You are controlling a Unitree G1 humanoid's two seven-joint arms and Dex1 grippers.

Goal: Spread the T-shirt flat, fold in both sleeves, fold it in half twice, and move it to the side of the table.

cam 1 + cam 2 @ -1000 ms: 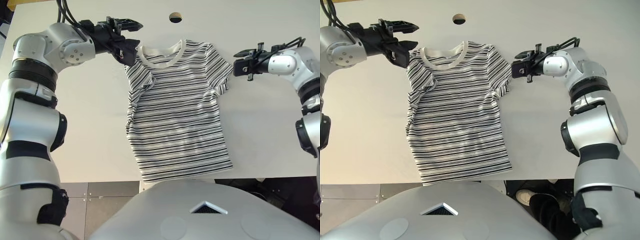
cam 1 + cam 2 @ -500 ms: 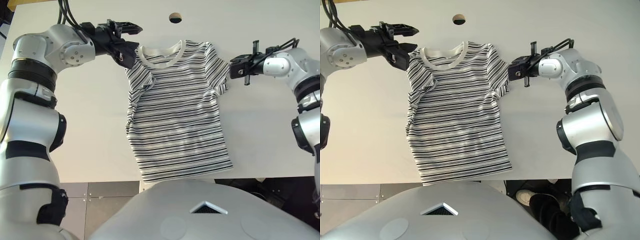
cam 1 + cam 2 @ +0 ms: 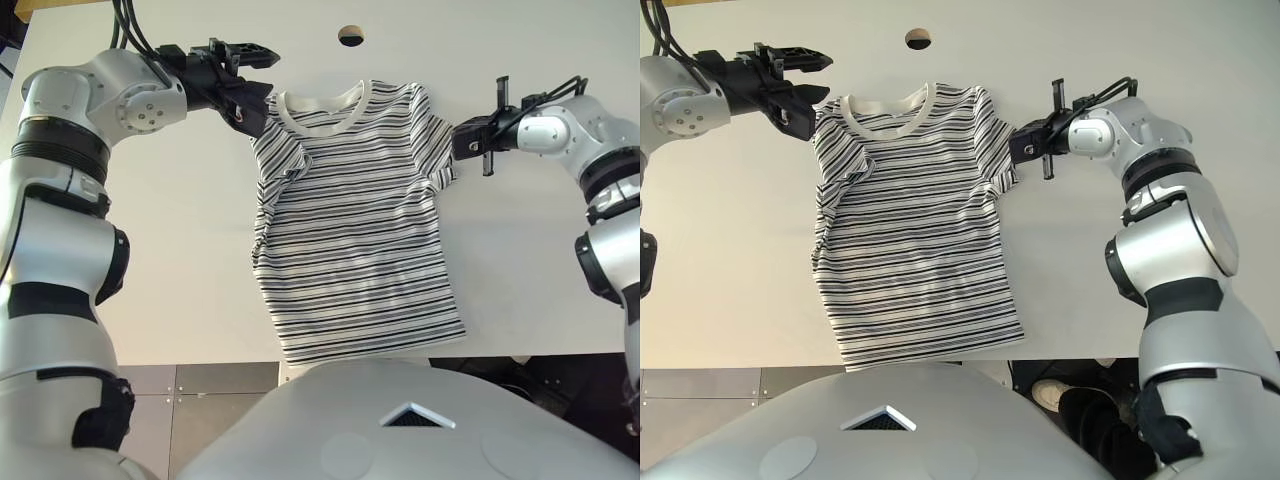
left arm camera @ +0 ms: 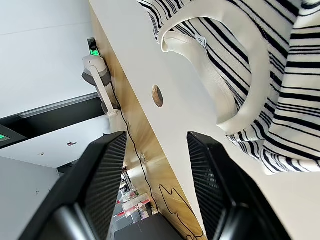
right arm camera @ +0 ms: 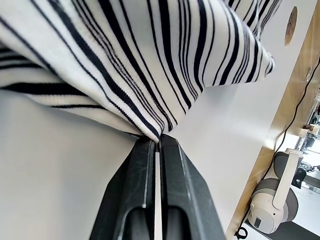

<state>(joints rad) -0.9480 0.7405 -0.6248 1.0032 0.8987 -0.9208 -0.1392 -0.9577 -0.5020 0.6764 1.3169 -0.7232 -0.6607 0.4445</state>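
One T-shirt (image 3: 350,220) lies on the bench (image 3: 180,250); left fingers (image 4: 105,185) spread near its collar, right fingers (image 5: 135,190) pressed together touching its sleeve.

Bare tabletop (image 3: 180,250) either side of the T-shirt (image 3: 350,220); round hole (image 3: 351,36) farther back.

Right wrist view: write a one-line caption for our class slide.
The shut right gripper touches the striped T-shirt at its sleeve hem, on the white table.
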